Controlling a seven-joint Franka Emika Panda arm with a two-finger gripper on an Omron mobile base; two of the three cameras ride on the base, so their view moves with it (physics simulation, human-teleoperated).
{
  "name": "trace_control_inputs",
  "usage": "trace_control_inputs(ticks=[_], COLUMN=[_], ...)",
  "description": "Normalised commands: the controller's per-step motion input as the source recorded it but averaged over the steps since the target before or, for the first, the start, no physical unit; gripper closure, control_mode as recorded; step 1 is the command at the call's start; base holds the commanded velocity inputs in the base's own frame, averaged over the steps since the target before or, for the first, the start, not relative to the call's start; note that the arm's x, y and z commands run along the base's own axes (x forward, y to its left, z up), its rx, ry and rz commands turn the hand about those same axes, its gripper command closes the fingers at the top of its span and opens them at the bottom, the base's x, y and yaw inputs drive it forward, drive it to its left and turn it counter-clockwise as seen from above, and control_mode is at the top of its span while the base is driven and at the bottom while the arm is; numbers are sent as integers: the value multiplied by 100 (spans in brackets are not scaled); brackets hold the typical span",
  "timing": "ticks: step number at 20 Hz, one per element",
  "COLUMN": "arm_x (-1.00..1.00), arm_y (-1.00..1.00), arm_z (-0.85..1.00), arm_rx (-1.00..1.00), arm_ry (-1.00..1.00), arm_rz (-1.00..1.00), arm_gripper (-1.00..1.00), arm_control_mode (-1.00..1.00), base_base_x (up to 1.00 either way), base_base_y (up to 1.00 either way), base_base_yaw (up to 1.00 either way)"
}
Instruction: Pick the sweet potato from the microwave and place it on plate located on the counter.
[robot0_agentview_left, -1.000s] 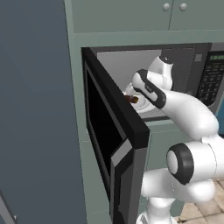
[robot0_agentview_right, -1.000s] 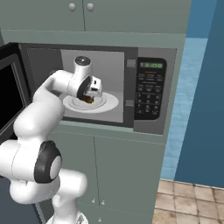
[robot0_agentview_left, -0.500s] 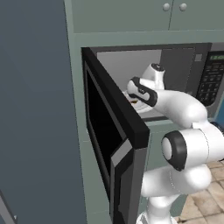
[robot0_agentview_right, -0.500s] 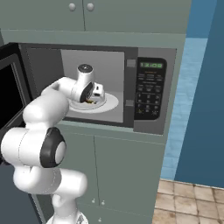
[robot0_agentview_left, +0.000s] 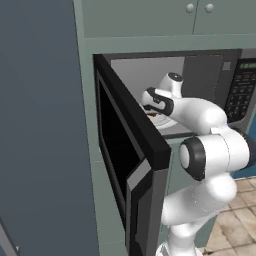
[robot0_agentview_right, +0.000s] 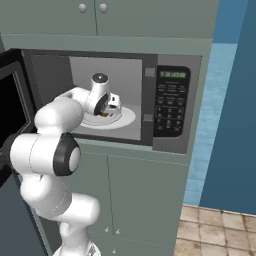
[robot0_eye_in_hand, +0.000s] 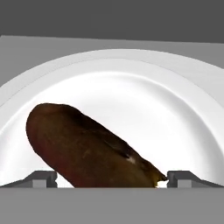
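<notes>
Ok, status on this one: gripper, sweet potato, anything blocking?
Gripper open inside the microwave, fingertips either side of the sweet potato. Potato lies on the white dish, not lifted. Door swung wide, nothing in the way.

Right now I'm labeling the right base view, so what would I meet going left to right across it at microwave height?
Open microwave door → robot arm → claw over the white dish → keypad → blue wall.
</notes>
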Motion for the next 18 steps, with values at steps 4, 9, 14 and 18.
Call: trace_control_inputs(ticks=[4, 9, 14, 18], arm_x=[27, 4, 0, -38], arm_y=[0, 0, 0, -2], arm_z=[-7, -26, -20, -18], arm_rx=[0, 0, -1, 0], arm_ry=[1, 0, 0, -2], arm_rz=[0, 0, 0, 0], arm_gripper=[-100, 100, 100, 100], arm_control_mode=[-100, -100, -100, -100], base_base_x=[0, 0, 0, 0], base_base_y=[0, 0, 0, 0], base_base_yaw=[0, 0, 0, 0])
